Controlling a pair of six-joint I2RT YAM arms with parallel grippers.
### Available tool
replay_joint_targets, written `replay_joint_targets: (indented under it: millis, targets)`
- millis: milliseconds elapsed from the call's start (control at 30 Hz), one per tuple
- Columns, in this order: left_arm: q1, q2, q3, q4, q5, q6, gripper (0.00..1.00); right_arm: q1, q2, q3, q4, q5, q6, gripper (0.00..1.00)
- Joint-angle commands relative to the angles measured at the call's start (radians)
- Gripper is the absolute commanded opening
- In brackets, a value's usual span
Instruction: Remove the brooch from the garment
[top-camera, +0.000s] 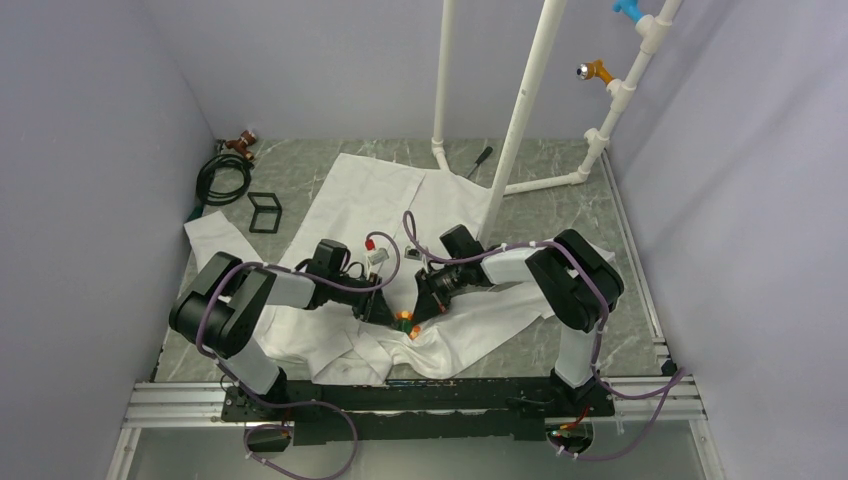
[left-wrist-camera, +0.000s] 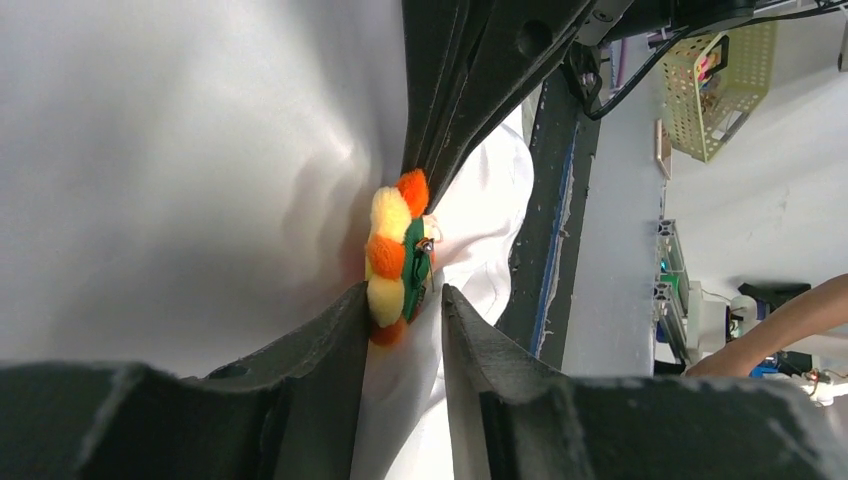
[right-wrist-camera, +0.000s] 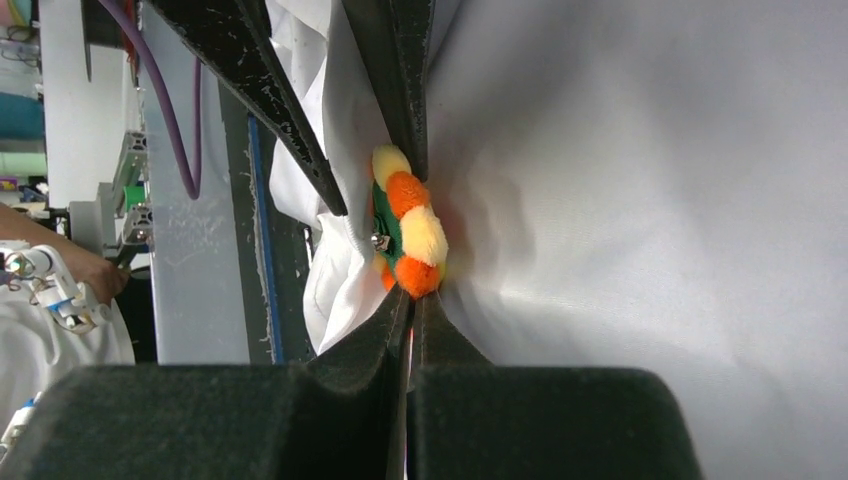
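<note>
The white garment (top-camera: 380, 200) lies spread on the table and is bunched at the near edge. The brooch (top-camera: 404, 322), orange and yellow petals on a green back, is on that bunched part. My right gripper (right-wrist-camera: 410, 298) is shut on the rim of the brooch (right-wrist-camera: 408, 222), pinching an orange petal. My left gripper (left-wrist-camera: 402, 300) comes from the opposite side with its jaws apart. It straddles the other edge of the brooch (left-wrist-camera: 393, 255) and a fold of the garment (left-wrist-camera: 180, 180), and one finger touches a petal. In the top view both grippers, left (top-camera: 380, 308) and right (top-camera: 425, 303), meet at the brooch.
A white pipe frame (top-camera: 520, 110) stands at the back right, with an orange tap (top-camera: 597, 71) on it. A black cable coil (top-camera: 222, 178) and a black square frame (top-camera: 265, 212) lie at the back left. A metal rail (top-camera: 420, 395) runs along the near edge.
</note>
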Motion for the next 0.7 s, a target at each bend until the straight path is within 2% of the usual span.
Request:
replay_joint_targets:
  millis: [0,267,667]
  targets:
    - [-0.01,-0.008,-0.006,0.07,0.048,-0.028,0.39,-0.002,-0.043,-0.005,0.064,-0.018,0.008,0.0]
    - [-0.023,0.013,0.001,0.08,0.034,-0.029,0.42,-0.002,-0.04,-0.007,0.081,-0.024,0.024,0.0]
    - [-0.039,0.048,0.014,0.089,0.021,-0.033,0.39,-0.002,-0.043,-0.019,0.11,-0.032,0.044,0.0]
